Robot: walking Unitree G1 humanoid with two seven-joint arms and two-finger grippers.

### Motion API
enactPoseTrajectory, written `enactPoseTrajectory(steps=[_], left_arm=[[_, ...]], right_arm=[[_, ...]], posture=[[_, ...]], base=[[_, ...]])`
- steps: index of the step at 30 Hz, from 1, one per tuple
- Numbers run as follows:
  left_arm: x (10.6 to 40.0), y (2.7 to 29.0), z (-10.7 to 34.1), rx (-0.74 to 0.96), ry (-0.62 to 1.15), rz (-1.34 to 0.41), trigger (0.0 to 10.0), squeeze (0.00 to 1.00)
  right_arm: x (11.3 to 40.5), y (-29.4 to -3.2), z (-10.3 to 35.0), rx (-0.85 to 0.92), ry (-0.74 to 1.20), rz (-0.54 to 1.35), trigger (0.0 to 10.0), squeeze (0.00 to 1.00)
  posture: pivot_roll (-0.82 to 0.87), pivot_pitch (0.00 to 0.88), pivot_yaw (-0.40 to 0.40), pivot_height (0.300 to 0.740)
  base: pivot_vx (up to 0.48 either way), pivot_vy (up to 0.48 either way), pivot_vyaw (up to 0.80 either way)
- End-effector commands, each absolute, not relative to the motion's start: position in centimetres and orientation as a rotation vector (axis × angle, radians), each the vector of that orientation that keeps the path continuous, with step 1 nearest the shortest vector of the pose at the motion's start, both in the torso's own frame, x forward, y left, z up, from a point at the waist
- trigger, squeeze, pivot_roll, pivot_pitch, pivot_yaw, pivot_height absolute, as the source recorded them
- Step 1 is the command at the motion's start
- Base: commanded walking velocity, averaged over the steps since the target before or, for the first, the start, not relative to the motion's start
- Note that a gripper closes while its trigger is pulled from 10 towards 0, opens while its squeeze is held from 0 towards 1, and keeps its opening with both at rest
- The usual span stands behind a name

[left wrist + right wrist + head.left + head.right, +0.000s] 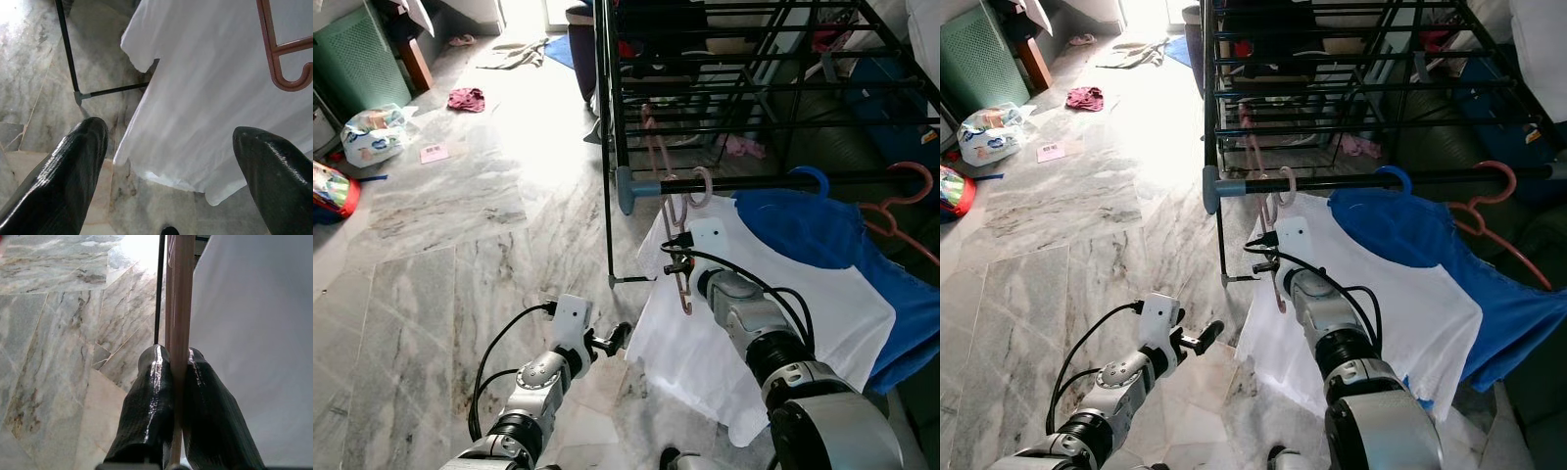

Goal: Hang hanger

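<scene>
The left gripper (625, 334) idles low over the marble floor (440, 245), jaws spread wide and empty. To its right, the right gripper (172, 363) pinches the pink hanger (679, 235), whose hook appears not yet looped over the rack's rail (754, 183) beside the white shirt (773, 313). This looks like the approach to the rail; next likely calls for getting the hook over it, then letting go.

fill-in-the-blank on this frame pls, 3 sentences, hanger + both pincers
1. The right pincer is shut on the ____ hanger.
2. That hanger's hook is not yet over the rack's ____ bar.
3. The left pincer, low above the marble floor, has its fingers ____.

Missing: pink; black; open
</scene>
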State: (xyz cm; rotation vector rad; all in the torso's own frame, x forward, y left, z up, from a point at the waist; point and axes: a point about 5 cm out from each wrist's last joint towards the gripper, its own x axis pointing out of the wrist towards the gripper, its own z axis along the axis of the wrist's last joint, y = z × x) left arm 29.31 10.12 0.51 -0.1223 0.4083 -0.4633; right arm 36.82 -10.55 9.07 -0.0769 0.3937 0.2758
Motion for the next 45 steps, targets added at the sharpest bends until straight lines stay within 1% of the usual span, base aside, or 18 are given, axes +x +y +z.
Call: enactPoseTrajectory(steps=[1,9,21,27,36,42,45], left_arm=[[29.1,10.1,0.2,-0.116,0.434,-0.463,10.0,0.0],[29.0,9.8,0.0,-0.112,0.447,-0.477,10.0,0.0],[29.0,10.0,0.1,-0.117,0.441,-0.471,10.0,0.0],[28.9,10.0,0.0,-0.123,0.437,-0.473,10.0,0.0],[28.9,10.0,0.1,-0.117,0.442,-0.479,10.0,0.0],[29.0,10.0,0.1,-0.115,0.442,-0.481,10.0,0.0],[29.0,10.1,0.2,-0.13,0.435,-0.476,10.0,0.0]], right_arm=[[36.2,-10.6,7.7,-0.074,0.46,0.272,10.0,1.0],[36.0,-11.2,7.3,-0.064,0.461,0.248,10.0,1.0],[35.9,-12.3,9.0,-0.042,0.279,0.224,10.0,1.0],[34.5,-13.1,9.3,-0.092,0.185,0.218,10.0,1.0],[33.3,-13.4,9.5,-0.108,0.151,0.19,10.0,1.0],[32.8,-13.6,10.0,-0.136,0.101,0.192,10.0,1.0],[32.1,-13.9,10.5,-0.147,0.056,0.18,10.0,1.0]], posture=[[-0.08,0.129,-0.006,0.74],[-0.09,0.132,-0.005,0.74],[-0.09,0.134,-0.004,0.74],[-0.09,0.131,0.0,0.74],[-0.1,0.12,0.01,0.74],[-0.1,0.115,0.012,0.74],[-0.1,0.115,0.013,0.74]], base=[[0.0,0.0,0.0],[0.0,0.0,0.0],[0.0,0.0,0.0],[0.0,0.0,0.0],[0.0,0.0,0.0],[0.0,0.0,0.0],[0.0,0.0,0.0]])
